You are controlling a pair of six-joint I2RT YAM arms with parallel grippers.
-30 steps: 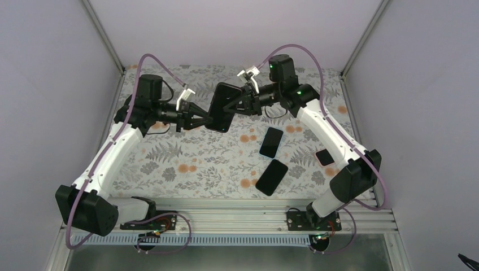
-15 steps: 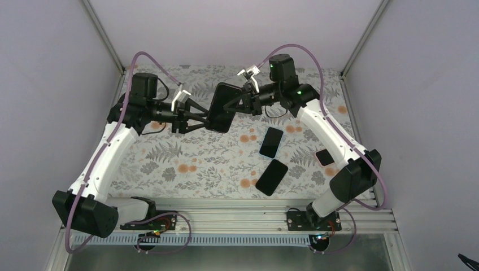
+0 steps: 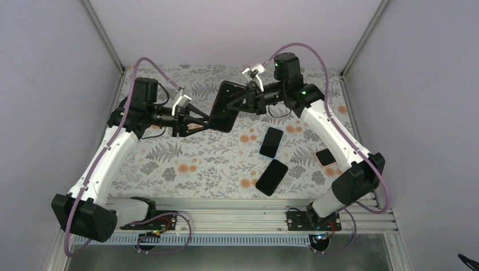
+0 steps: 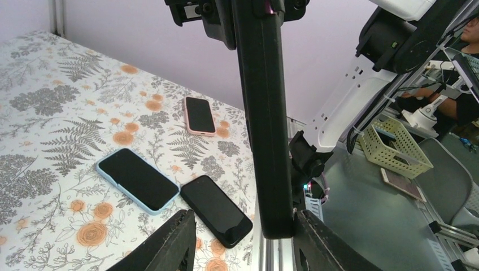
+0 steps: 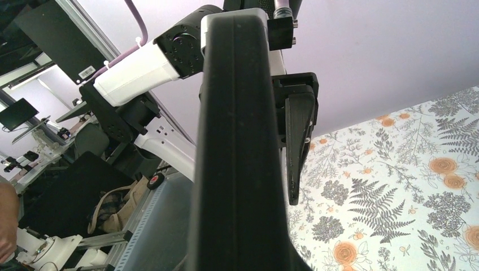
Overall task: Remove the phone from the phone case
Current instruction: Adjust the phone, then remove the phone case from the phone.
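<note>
One cased phone (image 3: pixel 223 106) aloft: right gripper (image 3: pixel 233 104) clamped on it, left gripper (image 3: pixel 208 121) parted, straddling its edge. I count three on the mat (image 3: pixel 169 164): pink-cased phone (image 4: pixel 200 115), blue-cased phone (image 4: pixel 137 180), black phone (image 4: pixel 216 210).

Overhead camera looked down on the table (image 3: pixel 169 164) from its near edge. Both wrist cameras viewed the raised phone (image 4: pixel 265 113) edge-on, close, from opposite sides.

The left gripper (image 3: pixel 207 121), clamped on the near end of the phone (image 3: pixel 226 106) a second ago, has let go, and its fingers (image 4: pixel 174 244) now stand apart on either side of that end. The left arm (image 3: pixel 107 155) has drawn back slightly to the left. The right gripper (image 3: pixel 233 105) has tightened on the phone and shifted it a little rightward, tilting it more.
</note>
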